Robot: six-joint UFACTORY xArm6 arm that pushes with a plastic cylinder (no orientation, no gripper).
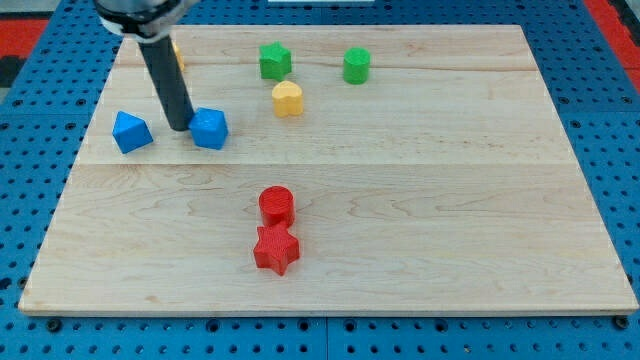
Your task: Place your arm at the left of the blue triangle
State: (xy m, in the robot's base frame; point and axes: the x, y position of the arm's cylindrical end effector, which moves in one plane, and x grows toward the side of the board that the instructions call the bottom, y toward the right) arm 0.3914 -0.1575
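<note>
My dark rod comes down from the view's top left, and my tip [180, 128] rests on the board between two blue blocks. The blue triangle-like block [132, 131] lies to the left of my tip with a small gap. The blue cube-like block [209, 128] lies just right of my tip, touching it or nearly so.
A yellow heart-like block [287, 98] sits right of the blue blocks. Two green blocks [275, 60] [357, 65] lie near the top. A red round block [277, 205] and a red star [276, 249] sit at lower centre. A yellow block [179, 56] peeks out behind the rod.
</note>
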